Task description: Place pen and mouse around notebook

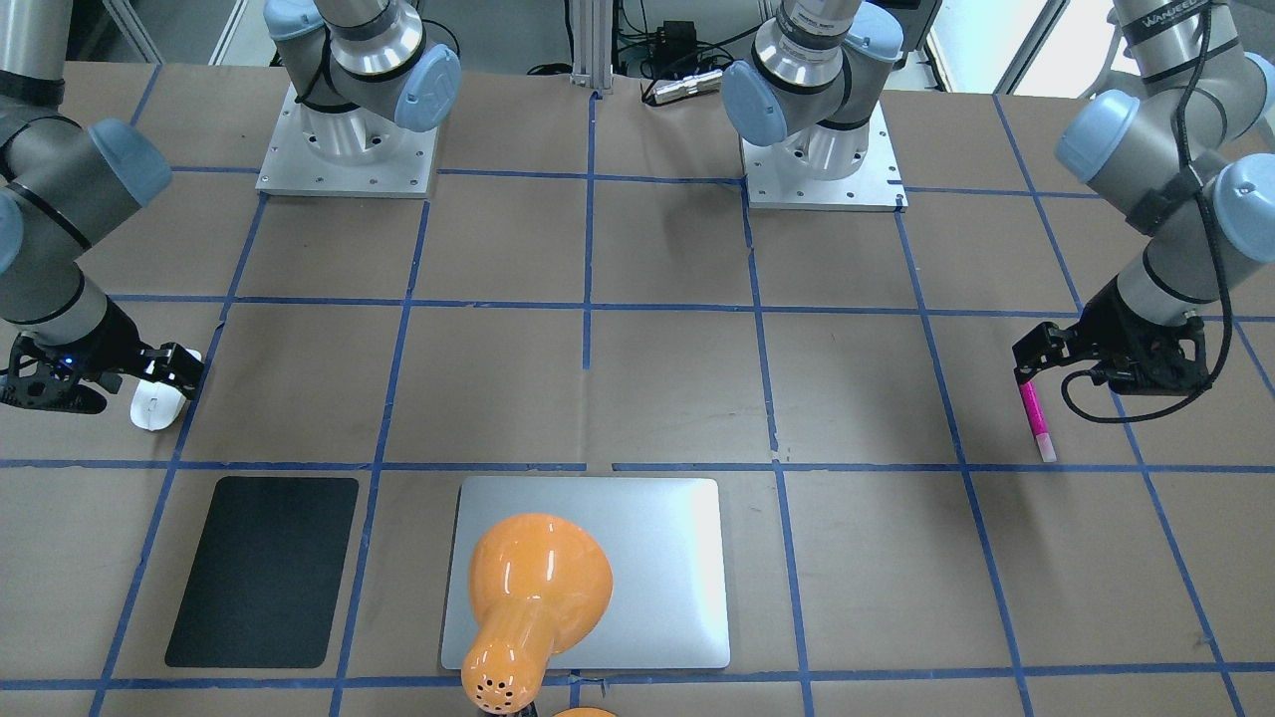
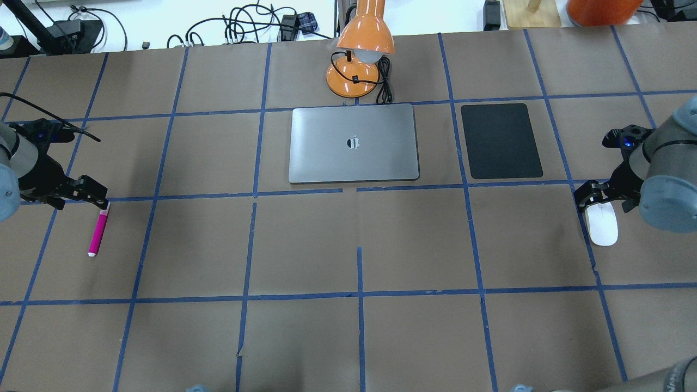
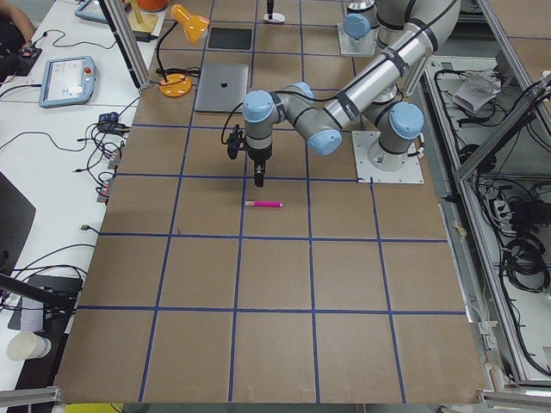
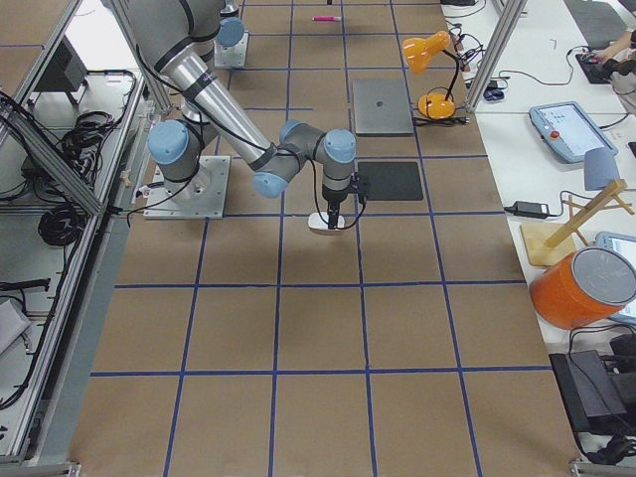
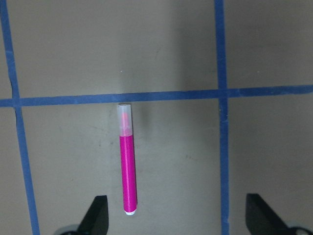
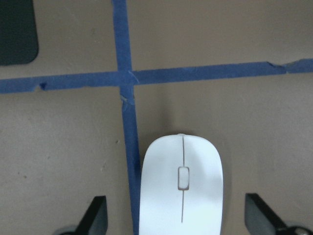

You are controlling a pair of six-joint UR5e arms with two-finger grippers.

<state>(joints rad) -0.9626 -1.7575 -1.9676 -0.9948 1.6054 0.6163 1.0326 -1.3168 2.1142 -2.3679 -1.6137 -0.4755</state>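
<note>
Two robot arms reached over a table (image 2: 348, 245) covered in brown paper and marked into squares with blue tape.

Nearest the robot, on its left side, the left gripper (image 5: 178, 213) pointed down at the table with its two fingers spread wide apart, holding nothing. The pink pen (image 5: 128, 169) lay flat on the paper. Its pink end sat level with the fingertips and close to one finger, and its pale cap end pointed away, just short of a tape line.

On the robot's right side, the right gripper (image 6: 177, 215) also hung with its fingers wide apart. The white mouse (image 6: 181, 186) lay on the table between them, with a gap on each side, its edge beside a tape line.

Farther out, near the middle of the table's width, the silver notebook (image 2: 354, 144) lay closed and flat, well apart from both pen and mouse. A black mat (image 2: 501, 140) lay beside it on the robot's right, with the mouse near its closer corner.

Farthest away, an orange desk lamp (image 2: 359, 43) stood just beyond the notebook's far edge.
</note>
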